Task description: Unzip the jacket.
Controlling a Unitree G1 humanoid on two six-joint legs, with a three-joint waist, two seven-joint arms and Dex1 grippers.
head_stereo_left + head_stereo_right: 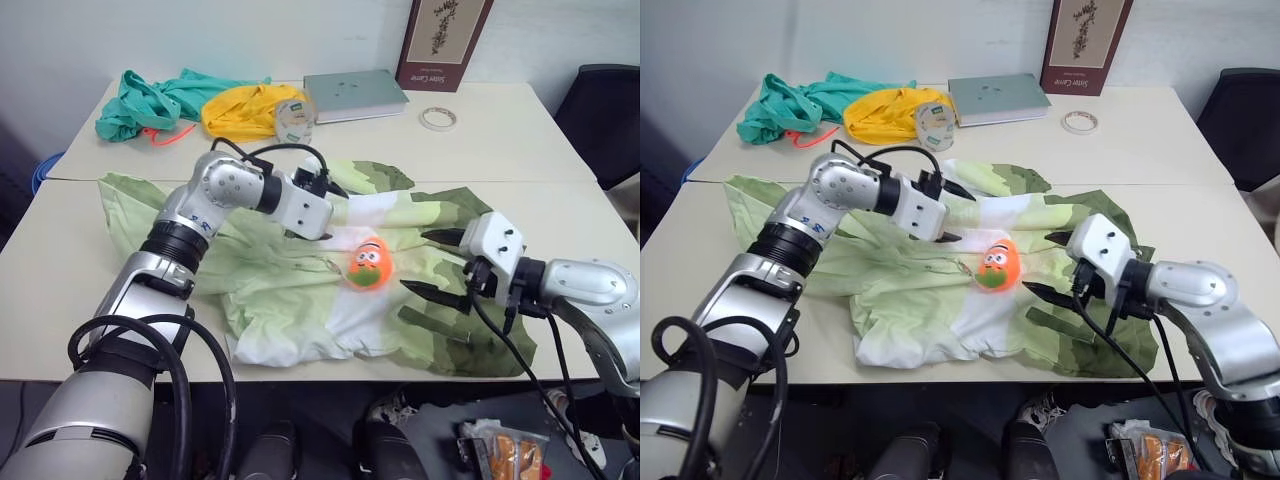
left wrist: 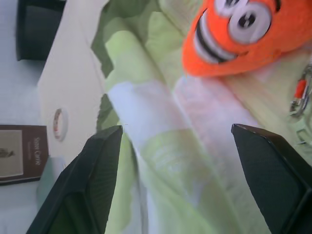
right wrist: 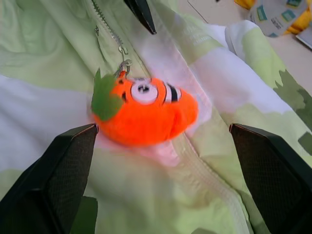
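Between wide-open tools, zipper pull ungripped.

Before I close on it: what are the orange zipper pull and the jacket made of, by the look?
The zipper pull looks like soft plush: fuzzy orange pile, a felt-like green leaf, hung on a small metal clip. The jacket looks like thin, matte woven synthetic, probably nylon or polyester: it lies in fine crumples.

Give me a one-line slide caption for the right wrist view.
Open right gripper facing the orange cartoon-face zipper pull lying on the pale-green jacket.
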